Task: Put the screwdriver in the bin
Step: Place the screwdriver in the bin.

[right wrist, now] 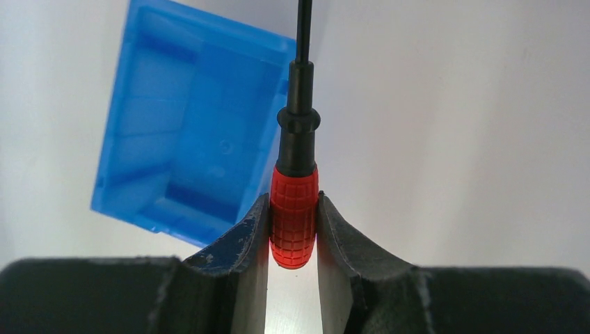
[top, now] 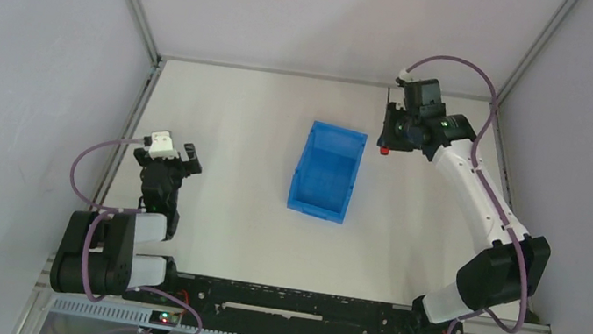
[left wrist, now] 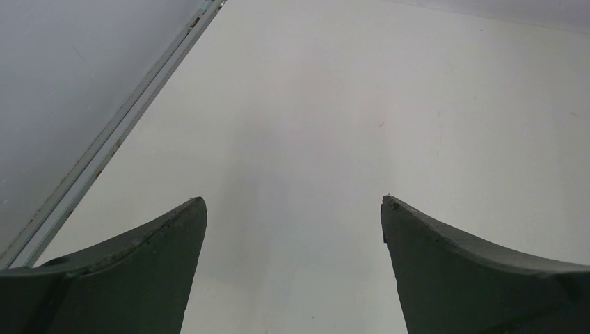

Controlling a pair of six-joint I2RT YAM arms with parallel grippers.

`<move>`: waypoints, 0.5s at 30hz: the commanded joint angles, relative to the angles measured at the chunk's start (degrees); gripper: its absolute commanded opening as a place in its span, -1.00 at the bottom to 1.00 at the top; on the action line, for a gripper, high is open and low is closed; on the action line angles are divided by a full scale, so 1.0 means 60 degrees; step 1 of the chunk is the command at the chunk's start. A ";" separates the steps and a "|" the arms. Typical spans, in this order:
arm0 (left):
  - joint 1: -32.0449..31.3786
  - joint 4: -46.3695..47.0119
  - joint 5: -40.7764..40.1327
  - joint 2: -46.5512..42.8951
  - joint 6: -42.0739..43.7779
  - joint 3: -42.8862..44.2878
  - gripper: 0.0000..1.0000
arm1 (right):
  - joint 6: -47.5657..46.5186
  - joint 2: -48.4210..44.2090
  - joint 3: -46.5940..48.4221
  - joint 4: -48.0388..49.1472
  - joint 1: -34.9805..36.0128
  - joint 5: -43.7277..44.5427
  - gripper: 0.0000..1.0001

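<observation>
The blue bin (top: 327, 171) stands empty in the middle of the white table, open side up. My right gripper (top: 386, 136) hangs in the air to the right of the bin's far end, shut on the screwdriver (top: 385, 150). In the right wrist view the fingers (right wrist: 245, 233) clamp the red handle (right wrist: 293, 216), and the black shaft points away past the bin's (right wrist: 188, 125) right wall. My left gripper (top: 181, 159) is open and empty near the table's left side; its view shows only bare table between the fingers (left wrist: 160, 250).
Grey enclosure walls stand on the left, right and back. A metal frame rail (left wrist: 118, 129) runs along the table's left edge close to my left gripper. The arm bases sit on a black rail (top: 290, 303) at the near edge.
</observation>
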 commanded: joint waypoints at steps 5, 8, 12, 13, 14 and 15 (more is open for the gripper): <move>-0.0063 0.0317 -0.0058 -0.0124 0.0139 0.0405 1.00 | 0.0053 -0.0032 0.1477 -0.0684 0.1480 0.0946 -1.00; -0.0060 0.0317 -0.0058 -0.0124 0.0139 0.0409 1.00 | 0.0044 0.0174 0.1846 -0.0737 0.1943 0.1129 -1.00; -0.0061 0.0317 -0.0054 -0.0124 0.0153 0.0401 1.00 | -0.0027 0.0459 0.2390 -0.0737 0.2455 0.1168 -1.00; -0.0061 0.0317 -0.0052 -0.0124 0.0140 0.0401 1.00 | -0.0045 0.0557 0.2583 -0.0768 0.2561 0.1198 -1.00; -0.0068 0.0317 -0.0045 -0.0128 0.0146 0.0412 1.00 | -0.0058 0.0661 0.2778 -0.0814 0.2669 0.1243 -1.00; -0.0071 0.0317 -0.0062 -0.0127 0.0150 0.0402 1.00 | -0.0081 0.0775 0.2962 -0.0875 0.2781 0.1291 -1.00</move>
